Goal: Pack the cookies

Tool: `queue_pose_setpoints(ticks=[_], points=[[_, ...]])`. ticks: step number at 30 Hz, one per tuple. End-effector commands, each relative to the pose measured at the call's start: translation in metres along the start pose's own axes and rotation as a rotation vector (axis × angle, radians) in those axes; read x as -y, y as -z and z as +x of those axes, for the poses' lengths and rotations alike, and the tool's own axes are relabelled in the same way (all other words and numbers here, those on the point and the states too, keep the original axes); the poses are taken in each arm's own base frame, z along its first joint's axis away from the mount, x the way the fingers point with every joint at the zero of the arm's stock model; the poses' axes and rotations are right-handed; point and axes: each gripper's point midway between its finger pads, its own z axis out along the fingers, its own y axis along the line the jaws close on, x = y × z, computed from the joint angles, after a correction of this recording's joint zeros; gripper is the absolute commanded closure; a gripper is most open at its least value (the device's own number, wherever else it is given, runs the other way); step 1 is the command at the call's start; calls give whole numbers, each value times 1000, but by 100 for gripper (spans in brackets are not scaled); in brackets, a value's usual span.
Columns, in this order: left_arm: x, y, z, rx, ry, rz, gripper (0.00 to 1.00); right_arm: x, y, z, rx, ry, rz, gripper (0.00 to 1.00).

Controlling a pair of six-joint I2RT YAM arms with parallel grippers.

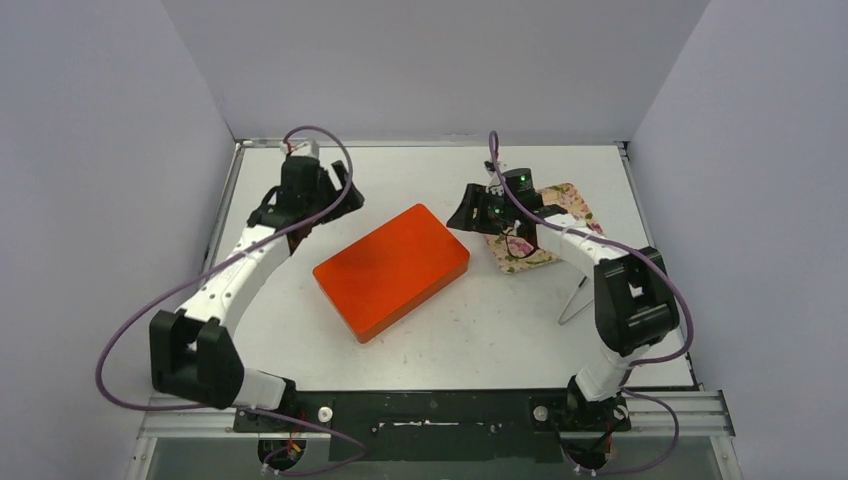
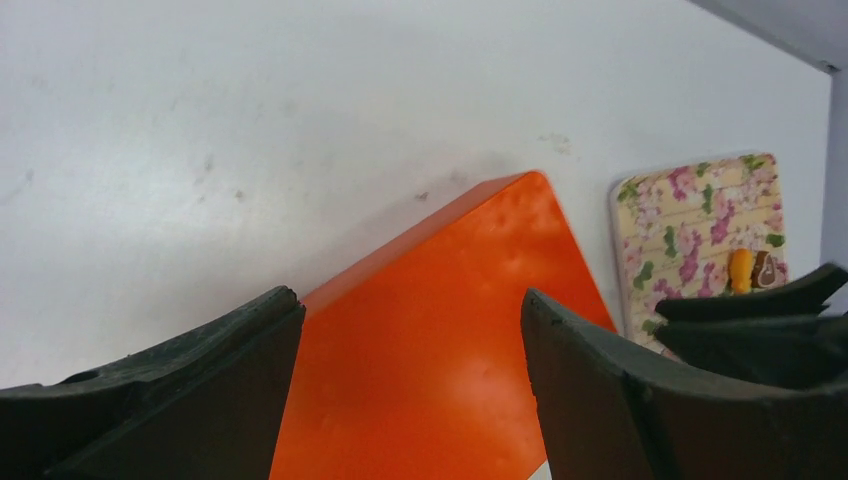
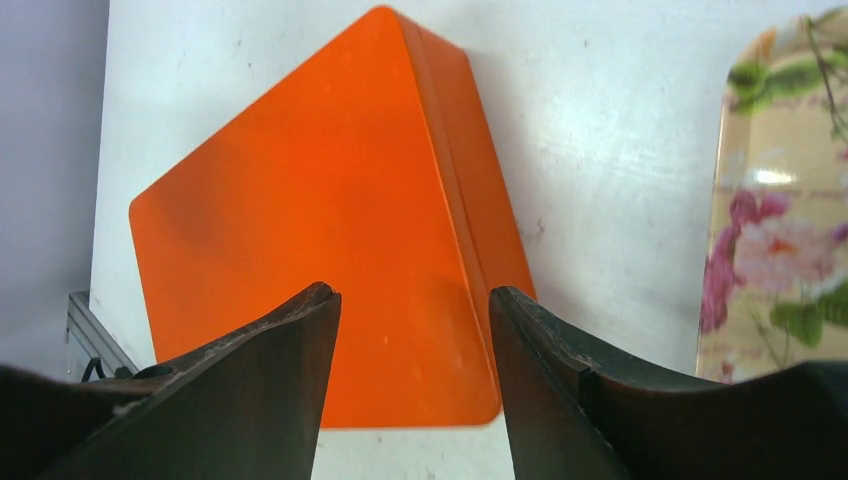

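An orange box with its lid shut (image 1: 392,270) lies in the middle of the table; it also shows in the left wrist view (image 2: 440,340) and the right wrist view (image 3: 320,230). A flowered tray (image 1: 565,200) sits right of it, mostly under the right arm. In the left wrist view an orange-yellow cookie (image 2: 739,270) and a dark brown one (image 2: 766,270) lie on the tray (image 2: 680,230). My left gripper (image 1: 340,192) is open and empty at the box's far left. My right gripper (image 1: 462,212) is open and empty above the box's right corner.
A thin metal wire stand (image 1: 575,300) lies on the table near the right arm. Grey walls close the table on the left, back and right. The right gripper's black fingers (image 2: 760,320) cover part of the tray in the left wrist view.
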Motion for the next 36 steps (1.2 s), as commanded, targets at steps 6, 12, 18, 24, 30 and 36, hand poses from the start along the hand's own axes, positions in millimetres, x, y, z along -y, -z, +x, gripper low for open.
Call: queue_pose_setpoints(ticks=[6, 12, 18, 24, 30, 36], points=[[-97, 50, 85, -44, 148, -226, 21, -5, -47, -25, 6, 42, -77, 41], [-114, 50, 125, -128, 188, -256, 21, -9, -53, 1, -50, 12, -132, 41], [-108, 32, 147, -211, 210, -196, 25, -15, -43, 34, -92, -30, -150, 43], [-80, 6, 133, -237, 190, -90, 27, -29, -16, 64, -110, -68, -190, 46], [-55, -25, 105, -225, 115, -4, 27, -49, 15, 79, -64, -107, -225, 46], [-61, -31, 74, -189, 35, -89, 25, -39, 34, 56, 70, -129, -161, 43]])
